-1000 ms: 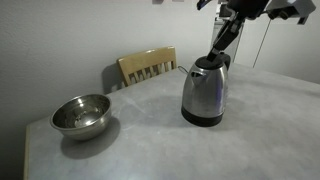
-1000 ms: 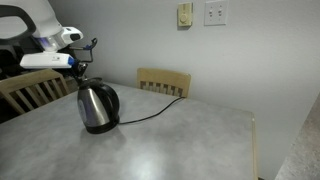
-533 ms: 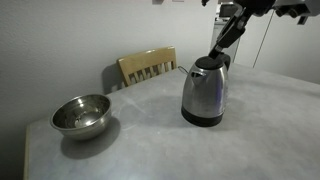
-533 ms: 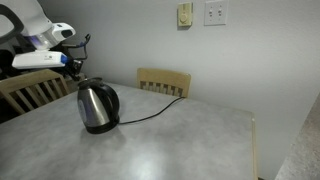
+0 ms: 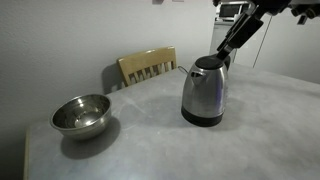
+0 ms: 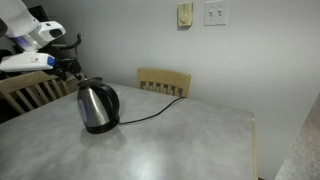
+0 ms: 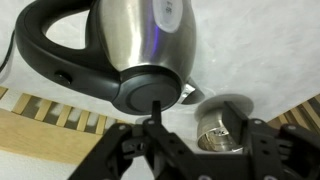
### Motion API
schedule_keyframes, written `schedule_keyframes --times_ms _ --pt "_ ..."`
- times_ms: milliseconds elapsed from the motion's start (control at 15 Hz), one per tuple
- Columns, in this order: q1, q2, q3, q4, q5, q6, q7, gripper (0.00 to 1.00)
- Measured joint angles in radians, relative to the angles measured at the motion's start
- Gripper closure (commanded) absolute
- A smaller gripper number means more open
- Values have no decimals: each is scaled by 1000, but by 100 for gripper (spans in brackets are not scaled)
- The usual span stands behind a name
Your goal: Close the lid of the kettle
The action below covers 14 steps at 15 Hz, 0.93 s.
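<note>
Black two-finger gripper (image 5: 225,48) hung just above the handle side of the tall brushed-steel kettle (image 5: 205,90), jaws apart, nothing between them. In the wrist view the small round black plastic lid (image 7: 150,88) appeared to lie flat on the mouth, though the seam was hard to read. Kettle stood upright on the grey table (image 5: 140,135). Shallow steel bowl (image 5: 80,115) well apart; wooden chair (image 5: 147,65) behind.

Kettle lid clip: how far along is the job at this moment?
Done, it appears: the lid lies flat over the mouth of the kettle. In hand: nothing; the gripper hangs just above the lid, fingers apart and empty. Left: at most, backing the arm away.
</note>
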Motion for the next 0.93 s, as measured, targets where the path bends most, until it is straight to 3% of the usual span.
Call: schedule_keyframes --times_ms 133,933 --pt "4 -14 4 -20 2 35 22 0" --pt "55 -55 14 -76 55 152 71 0"
